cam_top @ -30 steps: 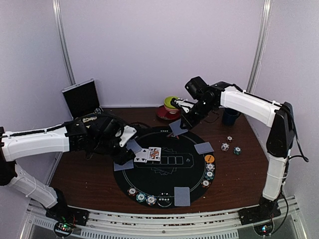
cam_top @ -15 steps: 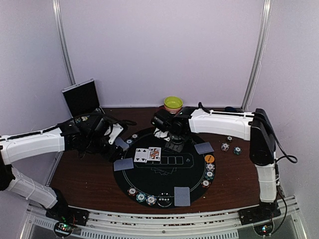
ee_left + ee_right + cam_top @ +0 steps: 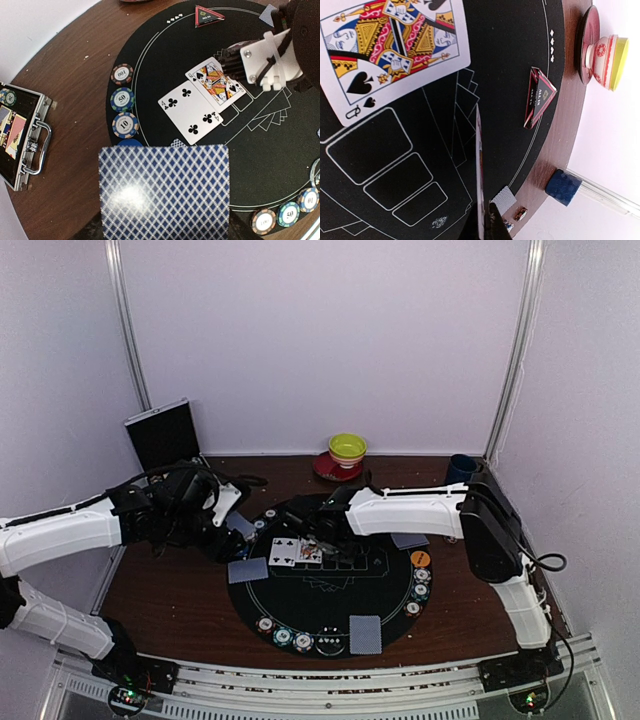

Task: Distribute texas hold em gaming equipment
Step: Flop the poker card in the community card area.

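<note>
My left gripper (image 3: 230,524) hovers over the left edge of the black felt mat (image 3: 335,590), shut on a deck of blue-diamond-backed playing cards (image 3: 165,192) that hides its jaws. My right gripper (image 3: 318,537) is low over the mat's middle, shut on one card (image 3: 480,175) seen edge-on, just right of the face-up queen of spades (image 3: 395,45) and four of clubs (image 3: 190,112). Face-down cards lie at the mat's left (image 3: 247,570), front (image 3: 366,633) and right (image 3: 410,540). Poker chips (image 3: 283,637) line the rim, with an orange button (image 3: 420,558).
A yellow-green bowl (image 3: 347,449) on a red saucer and a dark blue mug (image 3: 460,468) stand at the back. An open chip case (image 3: 22,135) lies left of the mat. A red triangular marker (image 3: 537,97) sits on the mat's far edge.
My right arm has swung from the back near the bowl down to the mat's middle, carrying its card. The left gripper with the deck has drawn back slightly to the left.
</note>
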Available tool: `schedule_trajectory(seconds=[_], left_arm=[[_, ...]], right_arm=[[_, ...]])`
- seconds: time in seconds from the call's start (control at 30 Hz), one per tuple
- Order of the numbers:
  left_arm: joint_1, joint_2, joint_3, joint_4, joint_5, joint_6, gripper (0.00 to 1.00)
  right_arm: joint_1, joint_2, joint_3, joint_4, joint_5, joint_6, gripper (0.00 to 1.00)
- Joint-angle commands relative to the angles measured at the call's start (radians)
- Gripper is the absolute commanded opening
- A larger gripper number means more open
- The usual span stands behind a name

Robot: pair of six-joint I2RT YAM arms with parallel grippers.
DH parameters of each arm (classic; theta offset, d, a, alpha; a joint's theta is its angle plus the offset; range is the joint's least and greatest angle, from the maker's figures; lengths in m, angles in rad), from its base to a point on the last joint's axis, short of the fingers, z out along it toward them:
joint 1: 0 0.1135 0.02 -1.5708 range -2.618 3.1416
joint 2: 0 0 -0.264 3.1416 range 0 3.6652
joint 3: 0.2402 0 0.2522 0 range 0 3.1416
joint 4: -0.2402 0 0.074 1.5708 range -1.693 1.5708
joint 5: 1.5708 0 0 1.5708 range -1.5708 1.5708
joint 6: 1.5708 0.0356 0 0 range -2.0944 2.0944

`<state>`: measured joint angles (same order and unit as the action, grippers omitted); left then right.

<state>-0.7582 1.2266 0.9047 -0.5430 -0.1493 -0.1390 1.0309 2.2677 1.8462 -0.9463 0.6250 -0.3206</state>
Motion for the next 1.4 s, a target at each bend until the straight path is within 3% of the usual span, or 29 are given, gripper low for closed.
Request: schedule_trajectory(seconds=[0.0, 1.27, 1.37], left_arm=[[0.008, -0.025, -0.009, 0.055, 0.005, -0.014, 0.63], [0.009, -0.038, -0.011, 0.057, 0.002, -0.014, 0.63], [0.009, -0.039, -0.011, 0.057, 0.001, -0.014, 0.63]], right_arm=[[0.031, 0.024, -0.002, 0.046, 0.052, -0.048, 0.06], [0.073, 0.008, -0.188, 0.332, -0.004, -0.217, 0.0], [0.079, 0.002, -0.195, 0.334, -0.008, -0.22, 0.1]])
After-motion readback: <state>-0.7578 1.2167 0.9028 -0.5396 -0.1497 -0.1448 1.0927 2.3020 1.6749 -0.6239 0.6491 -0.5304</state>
